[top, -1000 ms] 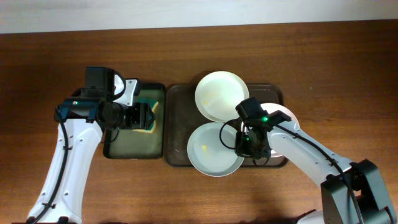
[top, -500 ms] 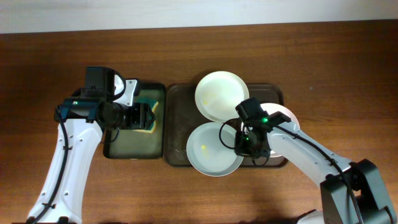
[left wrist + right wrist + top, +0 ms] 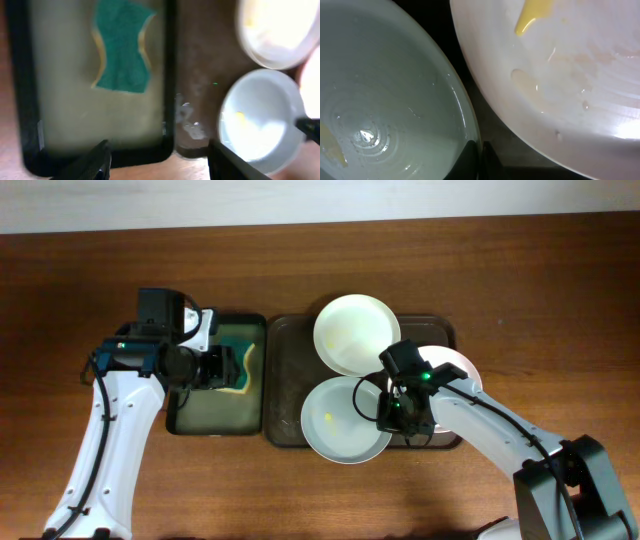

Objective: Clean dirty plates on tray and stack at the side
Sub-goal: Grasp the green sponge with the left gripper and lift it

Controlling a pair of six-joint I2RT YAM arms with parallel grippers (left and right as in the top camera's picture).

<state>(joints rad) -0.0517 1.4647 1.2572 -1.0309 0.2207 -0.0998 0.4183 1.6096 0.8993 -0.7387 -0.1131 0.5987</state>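
Your right fingers [image 3: 487,162] are clamping the front plate [image 3: 335,420] by its rim, your left fingers [image 3: 95,162] hovering spread. Three plates [image 3: 350,330] are crowding one tray [image 3: 285,380].

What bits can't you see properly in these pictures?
Round white plate on the right: overhead, the right arm covers most of it.
Right gripper: in the right wrist view the bottom edge cuts off its fingers, so whether they pinch the pale grey-blue round plate's rim is unclear.
Green sponge with yellow edge: blurred in the left wrist view; overhead, the left gripper hides part.
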